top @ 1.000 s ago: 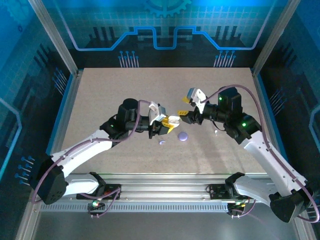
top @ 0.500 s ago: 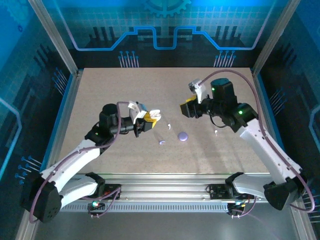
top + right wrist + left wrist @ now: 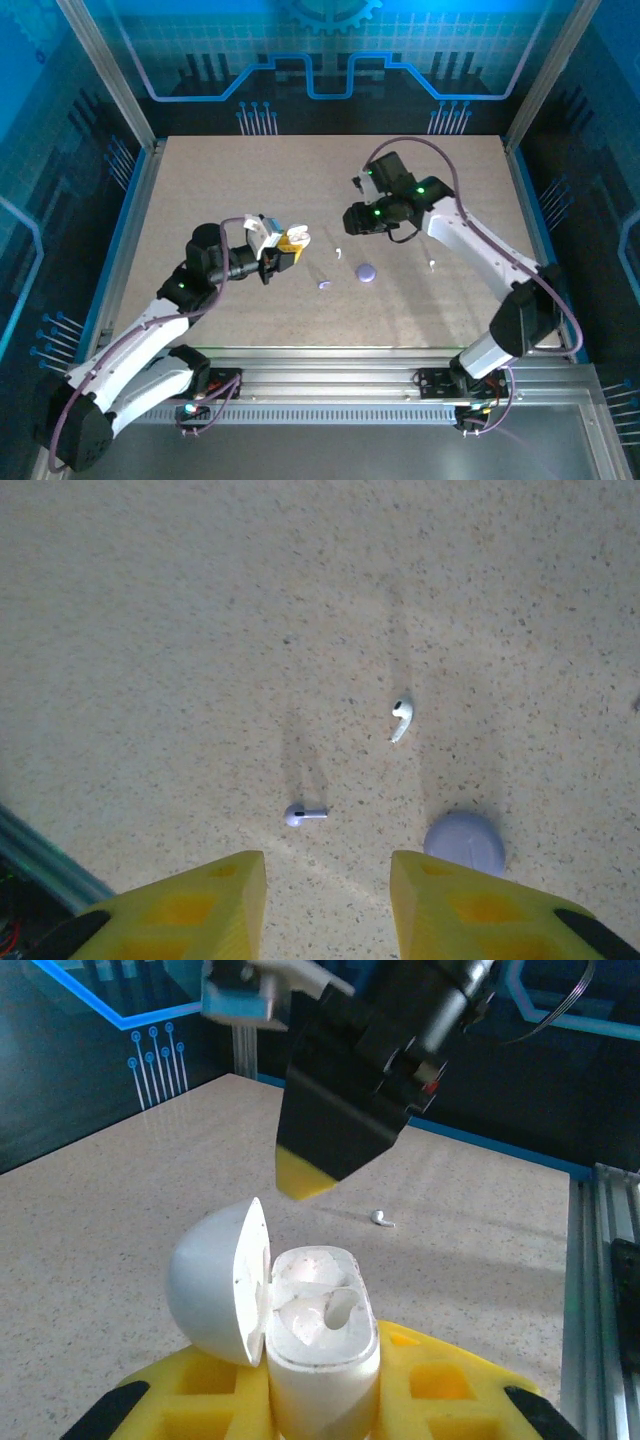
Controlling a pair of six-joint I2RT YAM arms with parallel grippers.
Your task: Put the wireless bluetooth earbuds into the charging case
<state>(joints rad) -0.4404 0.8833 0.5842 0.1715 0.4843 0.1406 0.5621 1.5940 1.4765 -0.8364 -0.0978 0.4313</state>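
My left gripper (image 3: 291, 241) (image 3: 322, 1392) is shut on the white charging case (image 3: 322, 1345) (image 3: 296, 236), held upright above the table. Its lid (image 3: 214, 1280) is swung open to the left and the moulded wells show. My right gripper (image 3: 352, 219) (image 3: 328, 892) hangs over the table with its yellow fingers (image 3: 200, 905) apart and nothing between them. Below it lie a white earbud (image 3: 401, 718) (image 3: 338, 250), a lavender earbud (image 3: 303, 814) (image 3: 323, 286) and a round lavender disc (image 3: 464, 842) (image 3: 366, 271). An earbud (image 3: 381, 1219) lies beyond the case in the left wrist view.
Another small white earbud (image 3: 432, 264) lies on the speckled beige table (image 3: 220, 190) to the right of the disc. Aluminium frame rails (image 3: 330, 360) border the table in front and at the sides. The right arm's black wrist (image 3: 360, 1070) hangs to the right of the held case.
My left arm has drawn back to the left with the open case. My right arm has come down over the earbuds, and its jaws have narrowed.
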